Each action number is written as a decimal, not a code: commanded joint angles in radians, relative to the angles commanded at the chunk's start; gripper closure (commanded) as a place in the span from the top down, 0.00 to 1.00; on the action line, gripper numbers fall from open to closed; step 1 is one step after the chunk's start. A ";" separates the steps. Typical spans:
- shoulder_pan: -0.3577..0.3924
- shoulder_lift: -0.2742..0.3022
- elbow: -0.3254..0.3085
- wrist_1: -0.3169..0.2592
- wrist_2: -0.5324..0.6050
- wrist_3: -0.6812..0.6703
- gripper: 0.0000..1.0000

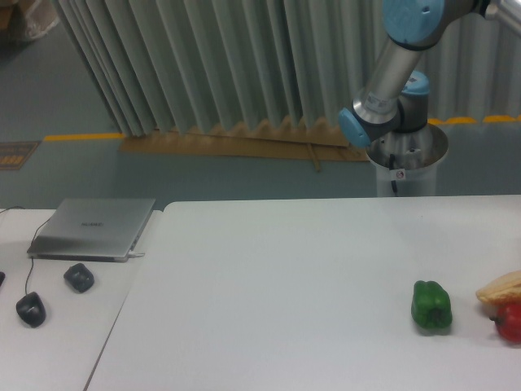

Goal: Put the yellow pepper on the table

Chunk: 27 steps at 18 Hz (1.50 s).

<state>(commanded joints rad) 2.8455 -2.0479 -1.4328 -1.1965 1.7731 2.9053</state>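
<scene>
The large white table fills the lower part of the view. No bright-yellow pepper shows on it; it is hidden or out of view. The grey and blue arm rises from its silver pedestal behind the table's far edge and leaves the frame at the top right. The gripper is out of view.
A green pepper lies at the table's right. A red pepper and a pale tan-yellow thing above it are cut by the right edge. A smaller white desk at left holds a silver laptop and two dark lumps.
</scene>
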 joint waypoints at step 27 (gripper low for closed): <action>-0.008 0.000 -0.043 0.003 -0.020 -0.051 0.60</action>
<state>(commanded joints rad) 2.8379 -2.0479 -1.4757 -1.1934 1.7533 2.8547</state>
